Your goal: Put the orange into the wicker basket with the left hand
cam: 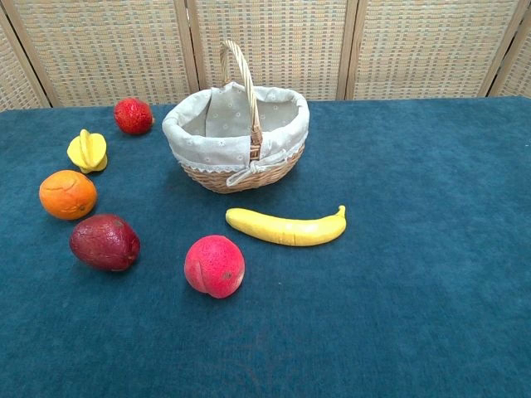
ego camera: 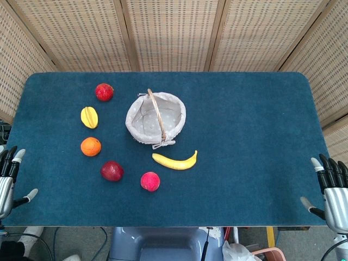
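Observation:
The orange (ego camera: 91, 146) (cam: 68, 194) lies on the blue table at the left, between a yellow starfruit and a dark red fruit. The wicker basket (ego camera: 156, 117) (cam: 236, 133), lined with pale cloth and with an upright handle, stands near the table's middle and looks empty. My left hand (ego camera: 9, 182) hangs at the table's near left corner, fingers spread, holding nothing, well short of the orange. My right hand (ego camera: 330, 191) sits at the near right corner, also spread and empty. Neither hand shows in the chest view.
A yellow starfruit (ego camera: 89, 117) and a red fruit (ego camera: 104, 92) lie beyond the orange. A dark red fruit (ego camera: 111, 171), a pink-red peach (ego camera: 150, 181) and a banana (ego camera: 175, 161) lie in front of the basket. Wicker screens stand behind the table (ego camera: 244, 119).

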